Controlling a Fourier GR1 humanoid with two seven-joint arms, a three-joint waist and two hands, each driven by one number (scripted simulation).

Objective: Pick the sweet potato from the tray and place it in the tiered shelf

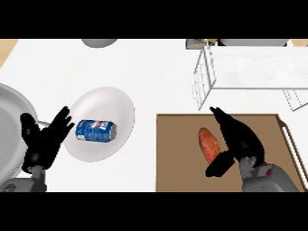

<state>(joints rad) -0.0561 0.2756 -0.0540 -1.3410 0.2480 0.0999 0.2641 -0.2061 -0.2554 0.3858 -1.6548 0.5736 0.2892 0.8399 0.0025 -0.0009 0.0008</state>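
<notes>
White worktop (pixel 156 67) carries a tray (pixel 176 176) at my right, with the sweet potato (pixel 208 142) lying lengthwise on its left half. My right robot hand (pixel 240 137) hangs just beside it, fingers straight, holding nothing. I judge the root stiff, fairly heavy and apt to roll, so I would clasp its thick middle. The tiered shelf (pixel 263 67) stands beyond the tray. My left robot hand (pixel 46 140) rests open at left.

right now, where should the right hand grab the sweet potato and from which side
Grip the sweet potato at its middle, across its narrow width, coming from its right: it lies lengthwise on the tray, right hand open alongside.
</notes>
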